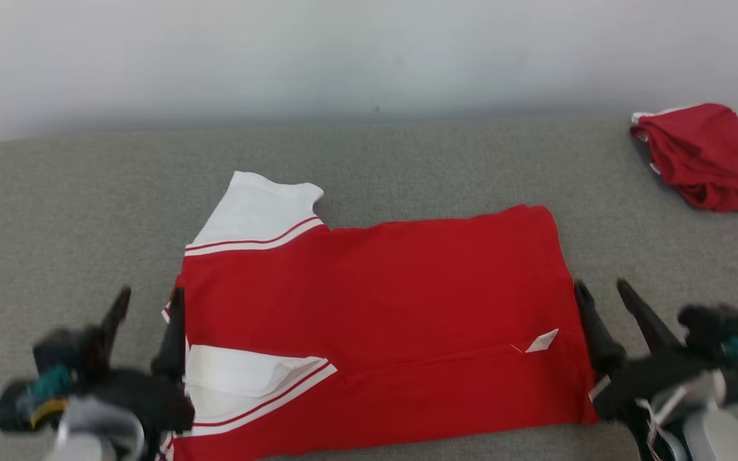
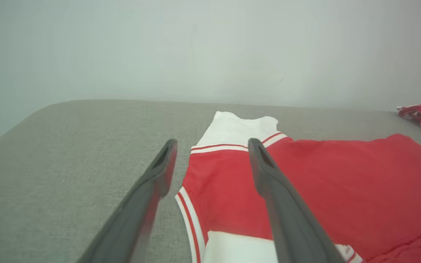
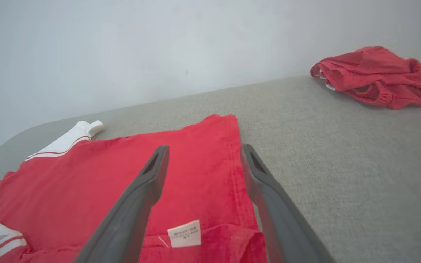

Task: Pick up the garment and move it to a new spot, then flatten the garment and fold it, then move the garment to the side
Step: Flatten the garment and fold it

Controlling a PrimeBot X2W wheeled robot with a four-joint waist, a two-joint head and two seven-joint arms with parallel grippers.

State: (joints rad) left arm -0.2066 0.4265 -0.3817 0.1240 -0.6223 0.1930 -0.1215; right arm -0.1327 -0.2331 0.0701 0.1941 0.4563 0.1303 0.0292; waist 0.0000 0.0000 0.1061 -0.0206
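The red garment (image 1: 375, 307) lies folded flat at the middle of the grey fabric-covered table (image 1: 55, 211), long side running 9 to 3 o'clock. One white sleeve (image 1: 257, 211) with red stripes sticks out at the garment's 11 o'clock corner. A second white sleeve (image 1: 241, 378) lies folded over the body near 8 o'clock. A small white tag (image 1: 542, 340) shows near the 4 o'clock corner.

The left claw (image 1: 151, 298) sits at 8 o'clock in the head view with its fingers spread and pinching nothing. Its inner finger is just at the garment's 9 o'clock edge and its outer finger is over bare table. The right claw (image 1: 601, 288) sits at 4 o'clock, also spread and empty, just beside the garment's 3 o'clock edge.

A crumpled red cloth (image 1: 705, 157) rests at 2 o'clock, well apart from the garment.
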